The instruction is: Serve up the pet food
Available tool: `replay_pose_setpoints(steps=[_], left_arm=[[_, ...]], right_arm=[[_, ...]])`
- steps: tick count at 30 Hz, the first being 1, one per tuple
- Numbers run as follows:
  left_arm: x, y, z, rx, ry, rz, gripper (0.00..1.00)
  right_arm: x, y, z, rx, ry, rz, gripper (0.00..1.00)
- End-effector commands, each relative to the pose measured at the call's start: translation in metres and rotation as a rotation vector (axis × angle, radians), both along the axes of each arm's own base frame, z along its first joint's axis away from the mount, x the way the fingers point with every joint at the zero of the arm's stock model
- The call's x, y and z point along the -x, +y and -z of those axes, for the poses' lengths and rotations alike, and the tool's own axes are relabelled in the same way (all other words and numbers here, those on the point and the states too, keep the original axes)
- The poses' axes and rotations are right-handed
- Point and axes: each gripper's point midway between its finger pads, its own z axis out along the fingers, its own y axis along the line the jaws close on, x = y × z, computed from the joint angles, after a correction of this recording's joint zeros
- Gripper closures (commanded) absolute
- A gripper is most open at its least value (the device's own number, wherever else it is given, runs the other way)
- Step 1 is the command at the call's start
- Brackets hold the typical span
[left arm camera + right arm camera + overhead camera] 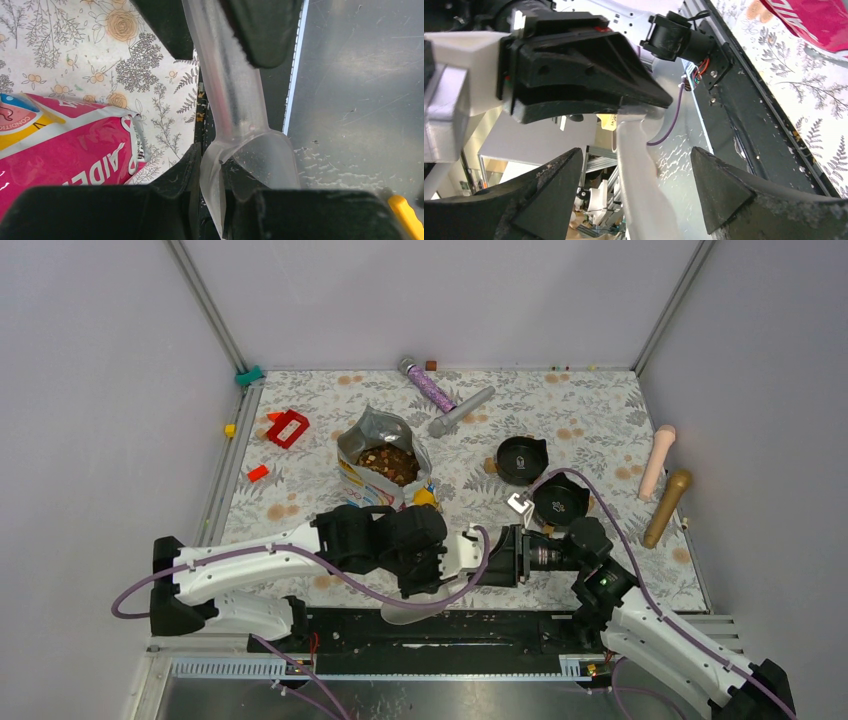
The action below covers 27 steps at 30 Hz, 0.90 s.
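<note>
The pet food (390, 462) fills an open silver and pink bag (365, 478) on the floral mat; the bag's pink side (65, 150) lies left in the left wrist view. Two empty black bowls (522, 460) (560, 500) sit to its right. My left gripper (432, 572) (219, 200) is shut on a translucent scoop (410, 612) (260, 155) near its bowl, over the table's near edge. The scoop's handle (639, 190) runs between the fingers of my right gripper (495, 558) (636, 187), which is open with a gap on each side.
At the back lie a purple glitter tube (430, 388) and a grey rod (462, 410). A pink cylinder (657, 460) and a brown one (668, 505) lie at the right edge. A red block (288, 427) sits at the left, a small yellow piece (425, 497) by the bag.
</note>
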Motion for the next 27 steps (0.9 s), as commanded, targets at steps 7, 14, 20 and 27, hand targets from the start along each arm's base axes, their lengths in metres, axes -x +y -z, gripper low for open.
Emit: replay_pose_setpoints(steps=[7, 14, 20, 27], left_arm=[[-0.022, -0.014, -0.024, 0.075, -0.088, -0.104, 1.0], [-0.006, -0.015, -0.025, 0.095, -0.026, -0.024, 1.0], [-0.001, -0.02, -0.029, 0.124, -0.007, -0.002, 1.0], [-0.014, -0.024, -0.022, 0.087, -0.039, -0.069, 1.0]], right_arm=[[0.015, -0.004, -0.028, -0.05, -0.079, -0.076, 0.23], [0.011, -0.004, -0.031, -0.056, -0.11, -0.052, 0.26], [0.01, -0.001, -0.038, -0.082, -0.123, -0.065, 0.26], [0.009, 0.001, -0.034, -0.074, -0.096, -0.072, 0.32]])
